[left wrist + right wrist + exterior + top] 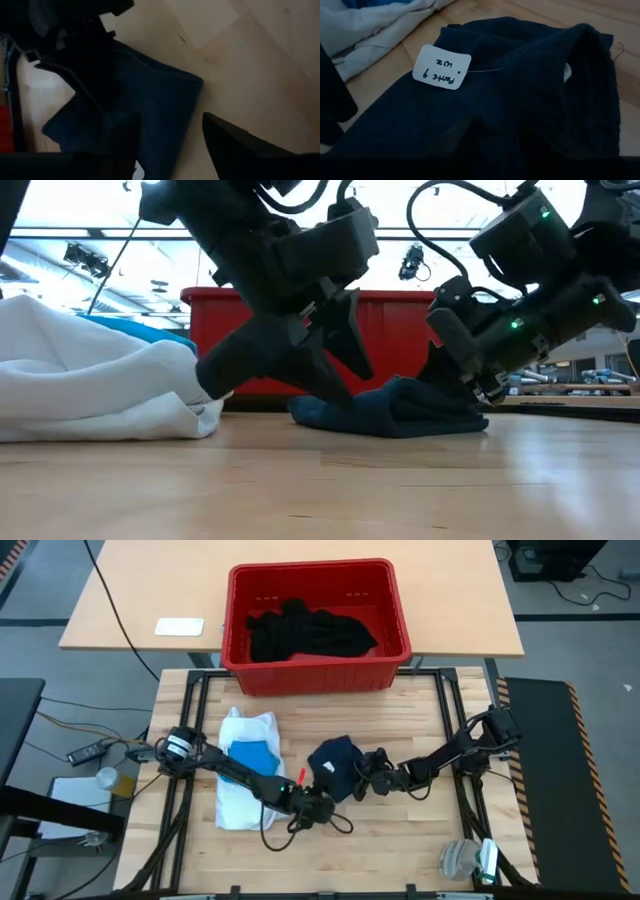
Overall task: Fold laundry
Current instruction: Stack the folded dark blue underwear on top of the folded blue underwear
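Note:
A dark blue garment (335, 762) with a white paper tag (441, 66) lies bunched on the wooden table's middle. My right gripper (362, 778) is at its right end, shut on the cloth. My left gripper (318, 808) stands open at the garment's near edge (160, 95), one finger over the cloth and one (235, 145) over bare wood. Whether it touches the cloth cannot be told. A white shirt (240, 790) lies on the table's left with a bright blue piece (252, 753) on top of it. My right gripper holds the dark blue garment at its right-hand end (470, 412), coming slanting down from the table's right side. In the right wrist view the cloth hides the fingers. The garment rests on the table, with a fold (590, 65) raised up near the gripper.
A red plastic crate (395, 658) holding black garments (305, 632) stands at the table's far edge. A grey and white object (465, 858) sits at the near right corner. Bare wood lies along the near edge and to the right.

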